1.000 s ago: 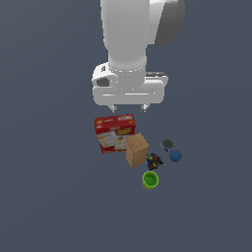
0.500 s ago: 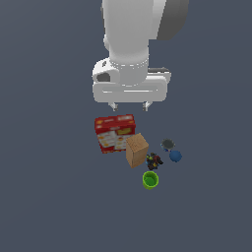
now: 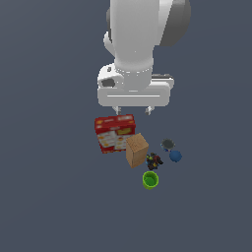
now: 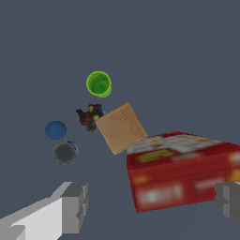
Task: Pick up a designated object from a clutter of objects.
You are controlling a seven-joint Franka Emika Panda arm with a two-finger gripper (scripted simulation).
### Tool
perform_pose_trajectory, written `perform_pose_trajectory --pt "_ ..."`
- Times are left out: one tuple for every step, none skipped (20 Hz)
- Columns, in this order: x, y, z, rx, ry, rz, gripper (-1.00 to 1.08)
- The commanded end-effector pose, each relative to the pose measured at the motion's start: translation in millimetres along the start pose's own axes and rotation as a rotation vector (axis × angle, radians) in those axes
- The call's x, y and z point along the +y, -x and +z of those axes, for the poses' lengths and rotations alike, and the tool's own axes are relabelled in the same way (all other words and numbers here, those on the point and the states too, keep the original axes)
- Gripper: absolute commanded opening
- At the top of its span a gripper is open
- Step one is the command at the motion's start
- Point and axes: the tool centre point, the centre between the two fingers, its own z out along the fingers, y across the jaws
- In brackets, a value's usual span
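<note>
Small dark-topped can [image 3: 168,144] [image 4: 64,153] upright, just beside blue ball [image 3: 175,156] [image 4: 56,130], at clutter edge

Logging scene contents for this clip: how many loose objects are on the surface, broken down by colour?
Red: 1, the printed flat box
Tan: 1, the cardboard block
Green: 1, the cup
Blue: 1, the ball
Dark grey top: 1, the small can
Dark multicoloured: 1, the small bit
Total: 6

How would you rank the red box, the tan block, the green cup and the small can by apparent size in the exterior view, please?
1. red box
2. tan block
3. green cup
4. small can, only slightly smaller-looking than the cup, so those two are close.
</note>
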Motion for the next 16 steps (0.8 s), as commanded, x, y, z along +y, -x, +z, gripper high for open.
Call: perform_pose_trajectory --pt "-5.7 -1.4 7.9 0.000 0.004 0.018 1.00" --pt "-8.4 -2.0 11.7 0.000 0.005 0.026 1.00" --pt "-11.3 -2.6 15.7 0.000 0.007 0.036 1.00" --pt "-14.4 -3.3 20.1 0.000 0.009 0.046 1.00" --pt "-17.8 -3.9 24.7 0.000 0.011 0.056 1.00" --pt "-21.4 -4.4 29.7 0.001 0.013 0.068 1.00" --pt "-25.3 -5.0 35.0 0.001 0.015 0.080 1.00" --pt "-29.5 -5.4 40.7 0.002 0.017 0.093 1.00" --pt "-33.9 -5.8 46.7 0.002 0.019 0.106 1.00" --pt "-38.5 -6.1 53.0 0.003 0.021 0.120 1.00" --pt "-43.3 -6.2 59.4 0.003 0.024 0.135 1.00" --pt "-48.1 -6.2 66.0 0.004 0.026 0.149 1.00" --pt "-53.0 -6.1 72.5 0.005 0.027 0.163 1.00" --pt "-57.8 -5.9 79.0 0.006 0.029 0.178 1.00" --pt "-62.7 -5.5 85.5 0.007 0.031 0.192 1.00" --pt "-67.6 -5.0 92.0 0.008 0.032 0.206 1.00"
